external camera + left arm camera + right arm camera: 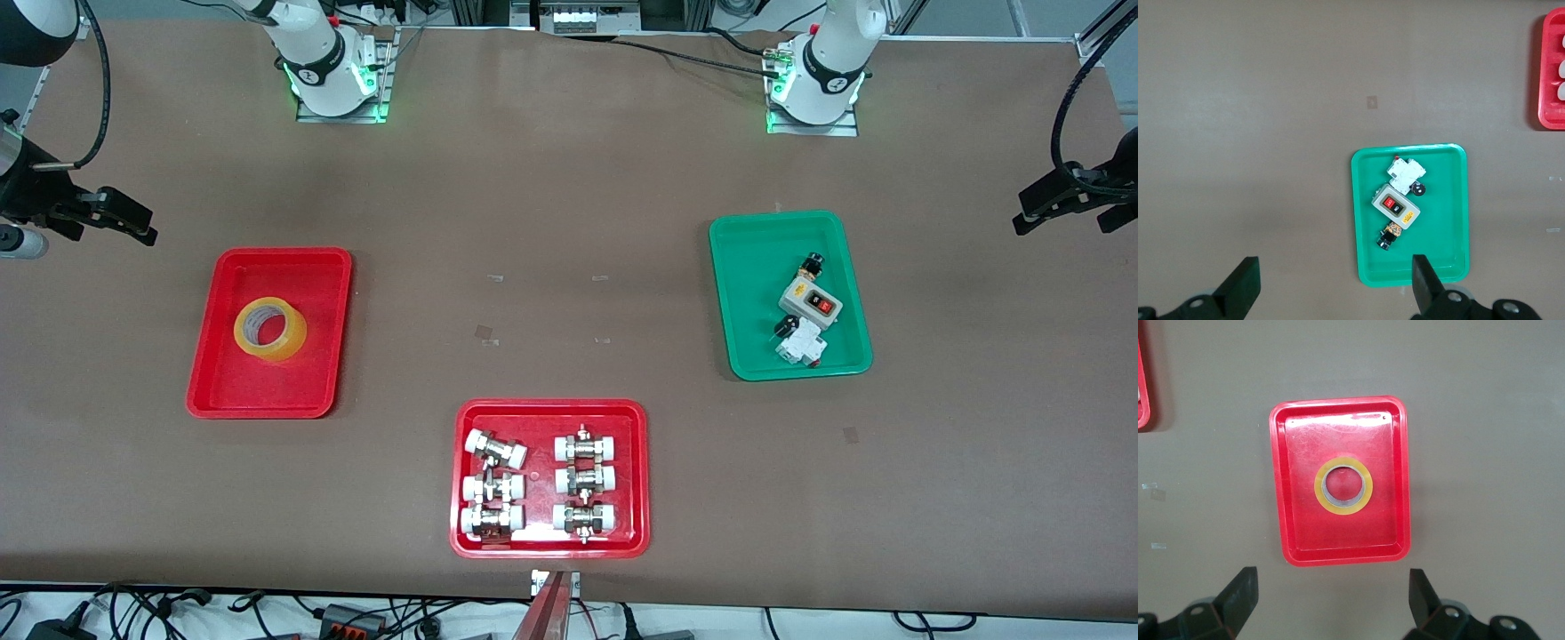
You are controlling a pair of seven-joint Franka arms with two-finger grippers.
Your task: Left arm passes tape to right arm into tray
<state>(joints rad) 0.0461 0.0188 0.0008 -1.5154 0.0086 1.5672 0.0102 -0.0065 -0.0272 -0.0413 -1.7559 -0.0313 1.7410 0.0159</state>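
Note:
The yellow tape roll [269,329] lies flat in the plain red tray [267,258] toward the right arm's end of the table. In the right wrist view the tape [1343,485] sits in the middle of the tray [1338,403]. My right gripper [142,224] is open and empty, up in the air over the table's edge beside that tray; its view [1331,593] shows bare table between the fingers. My left gripper [1062,218] is open and empty, high over the left arm's end of the table, and shows in its own view [1335,280].
A green tray [756,240] holding a switch box and small electrical parts sits toward the left arm's end and shows in the left wrist view [1365,220]. A red tray [551,409] with several white-capped metal fittings lies nearest the front camera.

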